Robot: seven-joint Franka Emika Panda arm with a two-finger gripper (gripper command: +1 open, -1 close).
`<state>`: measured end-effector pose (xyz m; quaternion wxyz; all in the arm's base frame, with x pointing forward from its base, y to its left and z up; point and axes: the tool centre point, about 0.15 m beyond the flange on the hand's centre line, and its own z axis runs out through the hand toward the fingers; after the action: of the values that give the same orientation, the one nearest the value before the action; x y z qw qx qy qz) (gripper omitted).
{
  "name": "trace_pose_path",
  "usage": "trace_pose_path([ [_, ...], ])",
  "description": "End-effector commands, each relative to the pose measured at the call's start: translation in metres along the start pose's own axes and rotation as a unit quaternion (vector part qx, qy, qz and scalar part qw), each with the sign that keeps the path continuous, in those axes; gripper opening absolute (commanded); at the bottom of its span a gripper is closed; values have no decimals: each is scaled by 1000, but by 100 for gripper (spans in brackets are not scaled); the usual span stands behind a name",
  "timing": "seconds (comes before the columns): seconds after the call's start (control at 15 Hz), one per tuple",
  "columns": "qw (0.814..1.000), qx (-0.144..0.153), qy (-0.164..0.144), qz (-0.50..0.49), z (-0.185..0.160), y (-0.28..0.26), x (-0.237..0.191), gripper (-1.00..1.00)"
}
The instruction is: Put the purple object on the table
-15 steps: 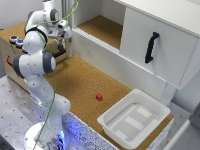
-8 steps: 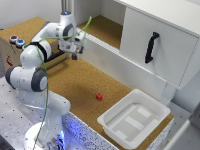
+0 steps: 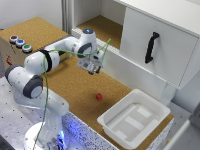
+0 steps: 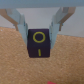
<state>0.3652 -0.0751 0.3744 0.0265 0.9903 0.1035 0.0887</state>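
The purple cube (image 4: 38, 44) sits between the gripper's (image 4: 38, 31) two fingers (image 4: 20, 22), which close on its sides; in the wrist view it shows a yellow ring and a yellow bar on its face. It hangs in the air above the desk (image 3: 75, 87), not touching the cork. In the exterior view the cube itself is too small and blurred to pick out under the gripper (image 3: 90, 68).

The arm (image 3: 47, 60) rises from its base at the near left, bends back over itself and reaches toward the far right, so that the wrist hangs over the middle of the desk, just in front of the cabinet's (image 3: 160, 45) low white ledge. The gripper points downward. A green cable (image 3: 46, 100) runs along the arm from the base to the wrist.

A small red block (image 3: 99, 96) lies on the cork, to the near right of the gripper and well apart from it; a reddish spot at the edge of the wrist view may be the same thing, but that is hard to tell. A white tray (image 3: 132, 120) rests at the near right end of the desk. At the far left stands a cork-topped box (image 3: 27, 35) with coloured buttons (image 3: 20, 44). The cabinet door bears a black handle (image 3: 151, 47).
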Motion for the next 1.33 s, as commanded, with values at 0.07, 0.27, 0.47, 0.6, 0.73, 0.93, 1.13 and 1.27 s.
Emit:
trace_pose_path([
  [0.07, 998, 4, -1, -57, 58, 69, -5, -100],
  [0.27, 996, 41, -3, -80, 86, 90, -3, -100],
  [0.47, 994, 50, 13, -98, 95, 99, 5, -100],
  [0.6, 993, 59, 19, -104, 104, 101, 12, -100],
  [0.73, 992, 67, 18, -110, 115, 103, 16, -100],
  [0.93, 991, 67, 18, -116, 122, 107, 28, -100],
  [1.13, 993, 78, 5, -86, 140, 114, 40, -100],
  [1.27, 995, 83, 3, -61, 152, 117, 52, -100],
])
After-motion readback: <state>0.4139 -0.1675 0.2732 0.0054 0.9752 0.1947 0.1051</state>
